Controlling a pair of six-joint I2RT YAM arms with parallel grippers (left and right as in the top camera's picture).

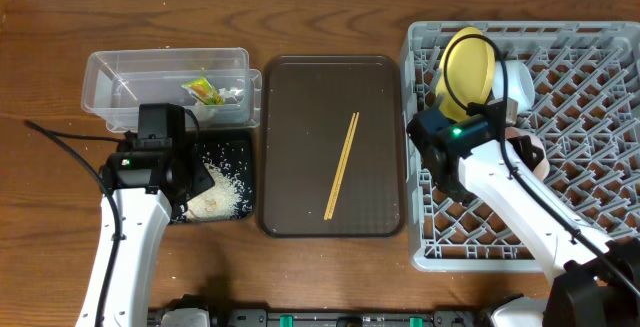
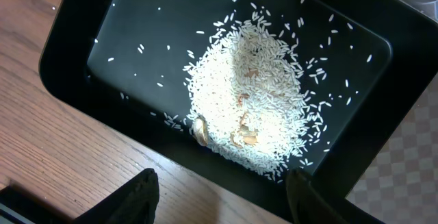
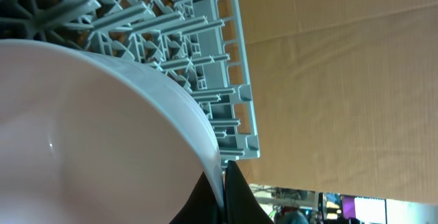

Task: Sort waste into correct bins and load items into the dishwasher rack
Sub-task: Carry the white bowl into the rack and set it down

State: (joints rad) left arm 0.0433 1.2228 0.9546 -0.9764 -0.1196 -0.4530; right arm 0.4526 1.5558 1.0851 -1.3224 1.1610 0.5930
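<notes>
My left gripper (image 2: 222, 183) is open and empty, just above the near rim of the black tray (image 2: 75, 53), which holds a heap of white rice (image 2: 250, 101). In the overhead view it hovers over this tray (image 1: 240, 147). The snack wrapper (image 1: 203, 91) lies in the clear tub (image 1: 110, 77). My right gripper (image 3: 222, 172) is shut on the rim of a white bowl (image 3: 89, 128) over the grey rack (image 3: 205, 66). The yellow plate (image 1: 468, 64) stands upright in the rack (image 1: 600, 77), with a pale bowl (image 1: 517, 82) beside it. Two chopsticks (image 1: 342, 165) lie on the brown serving tray. The cup is out of view.
The dark brown serving tray (image 1: 300, 107) lies between the bins and the rack. The right arm crosses the rack's front half. Black cables trail over the wooden table at the left (image 1: 60, 137).
</notes>
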